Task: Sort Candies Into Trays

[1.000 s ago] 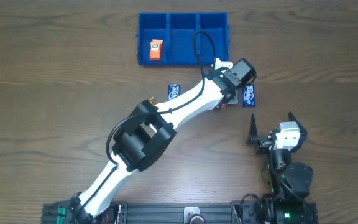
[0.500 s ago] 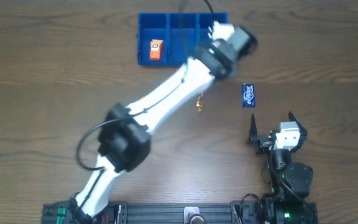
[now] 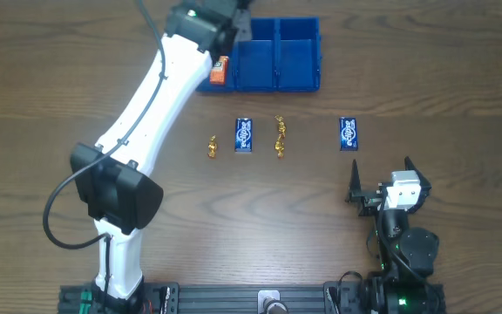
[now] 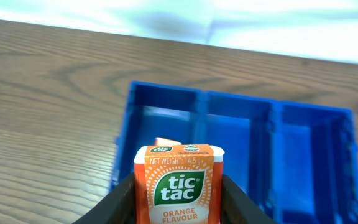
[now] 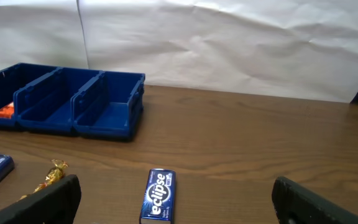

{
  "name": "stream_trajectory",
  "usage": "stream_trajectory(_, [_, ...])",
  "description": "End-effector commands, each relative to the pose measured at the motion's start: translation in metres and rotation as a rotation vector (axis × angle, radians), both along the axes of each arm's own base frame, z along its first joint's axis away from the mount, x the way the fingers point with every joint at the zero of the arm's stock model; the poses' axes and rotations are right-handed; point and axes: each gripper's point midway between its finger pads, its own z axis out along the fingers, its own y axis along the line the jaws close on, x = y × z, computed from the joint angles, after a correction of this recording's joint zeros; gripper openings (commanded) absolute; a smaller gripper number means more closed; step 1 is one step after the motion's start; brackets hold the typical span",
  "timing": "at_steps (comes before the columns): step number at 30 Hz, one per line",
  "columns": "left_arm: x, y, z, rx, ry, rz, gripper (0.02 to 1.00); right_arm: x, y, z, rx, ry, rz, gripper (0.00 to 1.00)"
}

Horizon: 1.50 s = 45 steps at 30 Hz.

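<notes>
My left gripper (image 3: 235,16) is shut on an orange candy box (image 4: 179,183), held upright above the left end of the blue three-compartment tray (image 4: 303,155). Another orange box (image 3: 220,71) lies in the tray's left compartment (image 4: 165,142). On the table below the tray lie two blue gum packs (image 3: 244,134) (image 3: 349,133) and three gold-wrapped candies (image 3: 213,146) (image 3: 280,131) (image 3: 279,150). My right gripper (image 3: 381,170) stands open low at the right, near its base, just short of the right-hand gum pack (image 5: 158,194).
The tray's middle (image 3: 263,54) and right (image 3: 299,54) compartments hold nothing. The left arm (image 3: 146,96) stretches diagonally across the table's left half. Bare wood lies at the far right and the far left.
The left arm has swung from the table's middle right up and leftward to the tray's left end with the orange box, uncovering a gum pack and gold candies. The right arm has kept still.
</notes>
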Motion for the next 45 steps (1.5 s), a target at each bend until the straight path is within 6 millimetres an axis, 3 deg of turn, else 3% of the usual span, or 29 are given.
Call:
stream_trajectory(1, [0.013,0.016,-0.024,0.019,0.053,-0.011,0.301,0.0,0.0,-0.001,-0.008,0.0,0.002,0.998])
stream_trajectory(12, [0.021,0.015,-0.091,0.006,0.187,-0.028,0.31,0.0,0.0,-0.001,-0.008,0.0,0.002,0.998])
stream_trajectory(45, [0.022,0.024,-0.137,-0.028,0.292,-0.029,0.288,0.0,0.0,-0.001,-0.008,0.0,0.002,0.998])
